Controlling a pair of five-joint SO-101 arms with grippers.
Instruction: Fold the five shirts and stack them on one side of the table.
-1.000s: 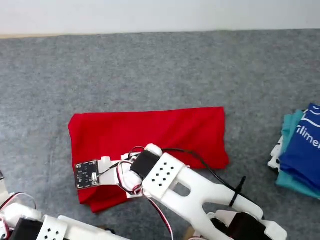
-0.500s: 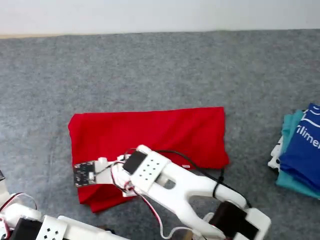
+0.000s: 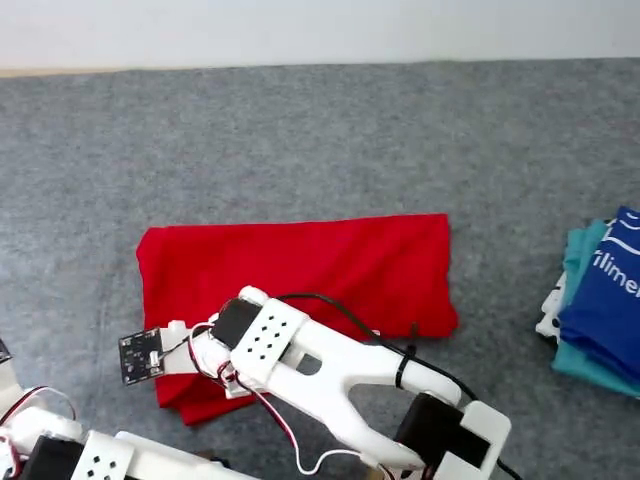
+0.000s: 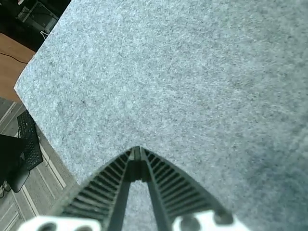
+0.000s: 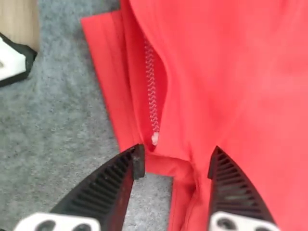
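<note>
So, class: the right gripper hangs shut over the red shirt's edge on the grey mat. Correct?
No: the right gripper is open, not shut, as the right wrist view shows. It hangs over the edge of the red shirt on the grey mat.

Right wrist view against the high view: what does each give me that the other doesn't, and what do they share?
The right wrist view adds the open jaws above the red shirt's layered corner, and white stitching along an edge there. The high view adds the shirt's whole outline, the right arm over its front left corner, and the stack of folded shirts at the right edge. Both show the red shirt on the grey felt table.
</note>
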